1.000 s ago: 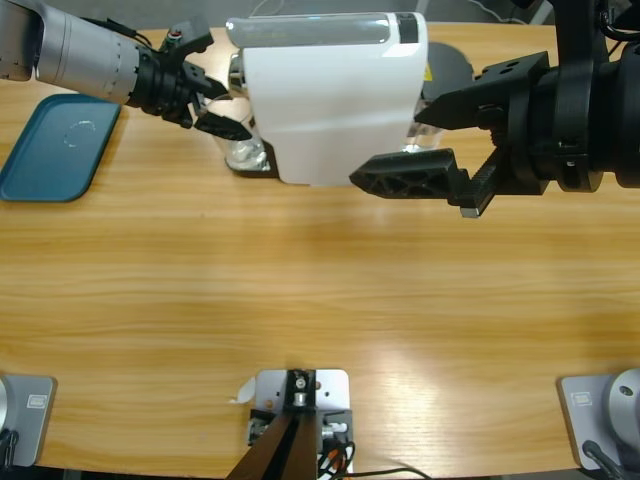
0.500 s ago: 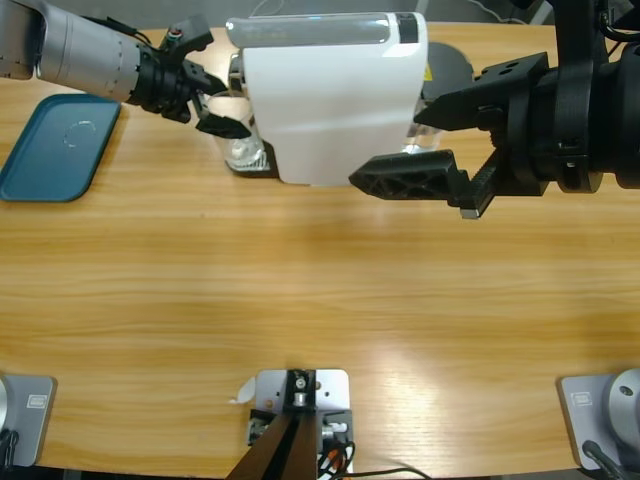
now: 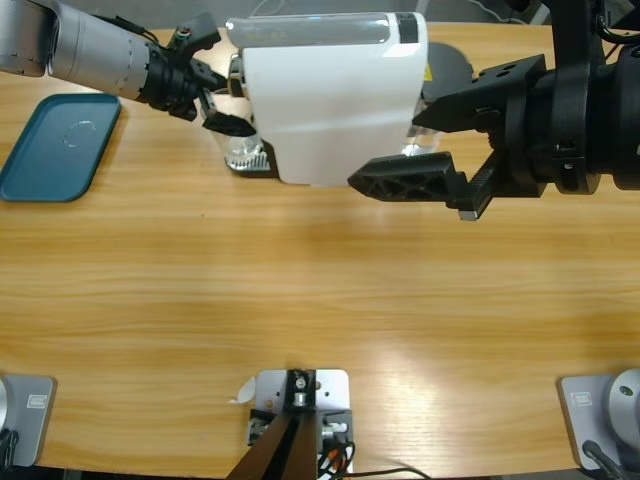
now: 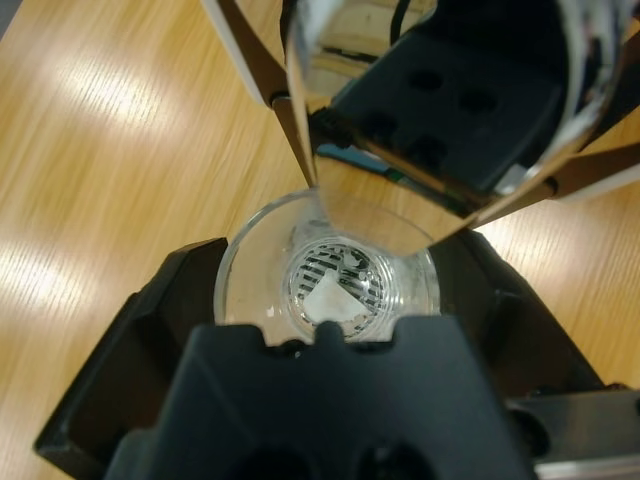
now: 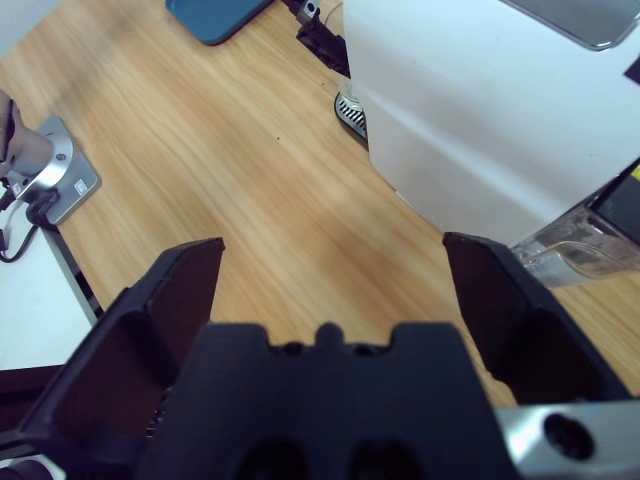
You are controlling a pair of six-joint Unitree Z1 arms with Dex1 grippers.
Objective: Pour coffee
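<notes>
High view: a white coffee machine (image 3: pixel 330 95) stands at the upper middle of the frame on the wooden table (image 3: pixel 320 330), with a dark blue tray (image 3: pixel 55 145) lying flat at the upper left. The left gripper (image 3: pixel 222 100) reaches in from the upper left corner to the machine's left side, its jaws set on either side of a clear glass cup (image 3: pixel 243 152) that sits on the slotted drip grate under the spout. Left wrist view shows the cup (image 4: pixel 325 285) between the spread jaws, but whether they press its wall cannot be told. The grate shows through the cup's bottom and no coffee can be made out in it. The right gripper (image 3: pixel 430 145) hangs at the upper right of the frame, just beside the machine's right side, jaws wide apart and holding nothing. Right wrist view looks down at the machine's white side (image 5: pixel 480 110) and bare table between those jaws.
</notes>
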